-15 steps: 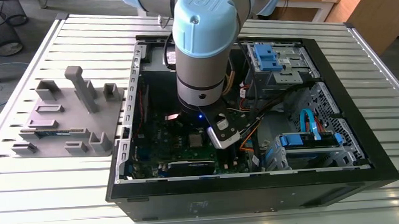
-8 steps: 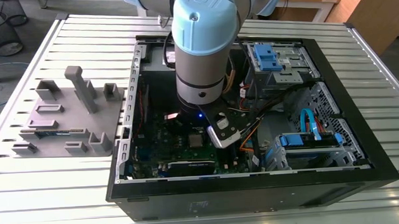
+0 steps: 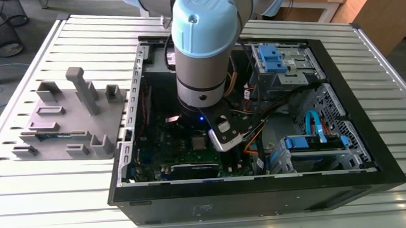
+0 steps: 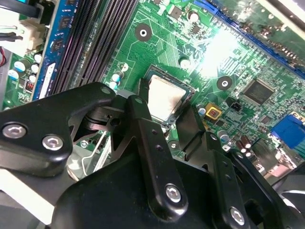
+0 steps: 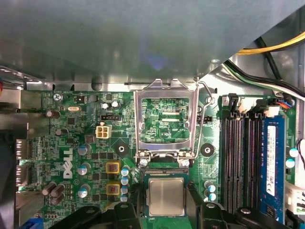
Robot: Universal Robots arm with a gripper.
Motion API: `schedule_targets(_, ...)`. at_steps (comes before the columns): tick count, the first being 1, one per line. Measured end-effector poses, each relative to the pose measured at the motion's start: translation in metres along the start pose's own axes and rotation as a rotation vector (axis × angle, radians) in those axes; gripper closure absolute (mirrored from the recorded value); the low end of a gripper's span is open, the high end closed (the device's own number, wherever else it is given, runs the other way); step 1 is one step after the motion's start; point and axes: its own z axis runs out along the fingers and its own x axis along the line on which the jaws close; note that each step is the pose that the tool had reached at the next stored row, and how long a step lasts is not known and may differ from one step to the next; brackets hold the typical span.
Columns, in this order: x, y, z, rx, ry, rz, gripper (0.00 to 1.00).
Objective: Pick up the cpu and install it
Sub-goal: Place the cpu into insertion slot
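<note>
We see the case [image 3: 260, 195] on the table [image 3: 57, 200], tray [image 3: 61, 124] at the exterior view's left of it, motherboard [image 5: 71, 138] inside the case, cpu [image 5: 166, 197] in our socket [image 5: 165, 171], memory slots [image 5: 238, 157] beside it

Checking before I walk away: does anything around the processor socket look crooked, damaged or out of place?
Nothing looks damaged or askew. The cpu lies flat and square in its socket. The silver retention frame next to it is swung open with its lever released, so the chip is not clamped down.
</note>
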Motion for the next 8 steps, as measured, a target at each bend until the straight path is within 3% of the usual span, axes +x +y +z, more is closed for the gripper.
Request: schedule_targets(8,0.0001,0.0000,0.0013,0.0002,0.0001,0.000,0.50)
